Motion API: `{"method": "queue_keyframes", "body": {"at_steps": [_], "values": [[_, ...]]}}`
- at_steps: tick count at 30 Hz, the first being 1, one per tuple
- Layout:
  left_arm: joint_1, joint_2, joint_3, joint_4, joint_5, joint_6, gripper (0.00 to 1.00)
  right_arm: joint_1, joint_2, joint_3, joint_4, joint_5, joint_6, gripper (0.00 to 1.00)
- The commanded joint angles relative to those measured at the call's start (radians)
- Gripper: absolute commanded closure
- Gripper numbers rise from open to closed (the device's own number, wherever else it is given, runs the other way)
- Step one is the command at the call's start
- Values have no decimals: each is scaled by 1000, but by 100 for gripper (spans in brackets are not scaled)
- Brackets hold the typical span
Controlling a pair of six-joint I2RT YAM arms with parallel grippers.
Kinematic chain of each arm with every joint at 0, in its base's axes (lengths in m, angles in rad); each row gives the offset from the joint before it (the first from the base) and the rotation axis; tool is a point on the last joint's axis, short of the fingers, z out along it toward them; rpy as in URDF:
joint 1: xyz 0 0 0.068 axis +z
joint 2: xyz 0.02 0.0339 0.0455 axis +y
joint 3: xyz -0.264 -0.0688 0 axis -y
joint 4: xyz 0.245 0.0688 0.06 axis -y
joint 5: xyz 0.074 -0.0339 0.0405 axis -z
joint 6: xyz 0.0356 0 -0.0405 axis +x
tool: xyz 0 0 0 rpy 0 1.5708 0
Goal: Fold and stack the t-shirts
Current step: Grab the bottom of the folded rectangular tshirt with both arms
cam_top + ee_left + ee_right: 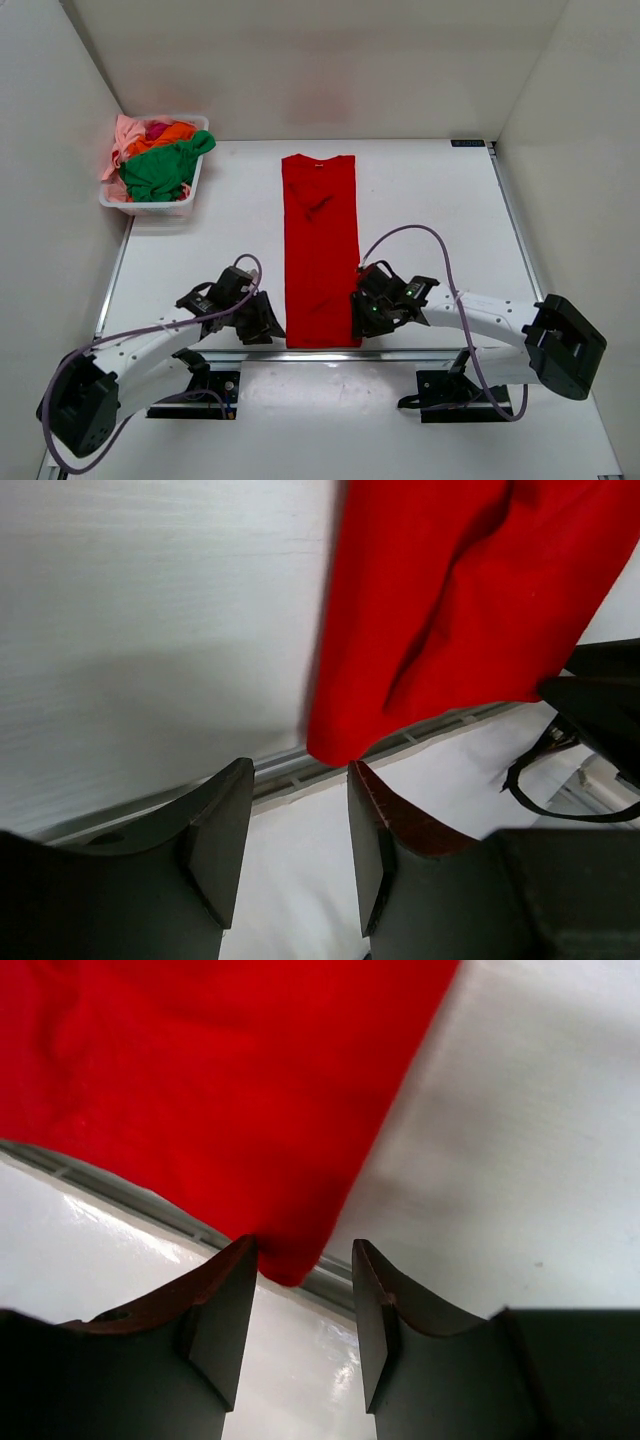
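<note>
The table fills most of my overhead view. On it, the red shirt lies flat just left of the middle, between my two arms. It is already folded in from the sides into one long narrow strip. Its long axis runs straight away from the arm bases. The collar points to the far side and the hem sits right at the near edge. The cloth looks smooth apart from a few soft creases in the upper half.

Well apart from it, in the far left corner, the basket holds the other shirts in a loose heap of green, orange and pink.

I judge the step in hand to be the lengthwise fold, taking the hem up toward the collar. Both arms are posted at the hem, one at each near corner.

In its wrist view, the left gripper has its jaws apart with nothing between them. The shirt's near left corner hangs just above its right finger.

The right gripper is also parted. The near right corner dips toward the gap, just beside its left finger, and is not pinched.

Next, I think each gripper has to slide onto its corner and close on all the layers. Both then need to lift together and carry the hem up the strip, keeping the edges square.
</note>
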Motion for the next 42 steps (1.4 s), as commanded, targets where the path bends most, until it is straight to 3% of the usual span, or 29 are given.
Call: {"method": "queue_keyframes", "body": {"at_steps": [1,6,8,13,14,16,18,30,36,42], "values": [[-58,60,63,83,-42,-14,46,26,33,71,28,46,22,60],[-110,110,45,145,-48,-49,48,40,50,85,27,43,36,60],[-118,119,40,165,-51,-51,60,50,56,84,20,51,42,63],[-162,171,55,189,-57,-71,65,35,81,70,18,14,33,63],[-173,177,55,200,-59,-75,72,43,90,65,23,16,30,65],[-185,203,62,187,-62,-72,93,37,93,64,21,13,27,86],[-188,216,83,159,-74,-52,100,32,84,50,20,19,40,100],[-162,151,48,64,-56,-11,100,-86,-145,-157,41,-68,42,100],[-199,203,92,45,-16,-9,100,-53,-140,-153,81,-95,60,100],[-202,205,172,-33,19,-2,100,-55,-123,-82,18,-124,-4,100]]}}
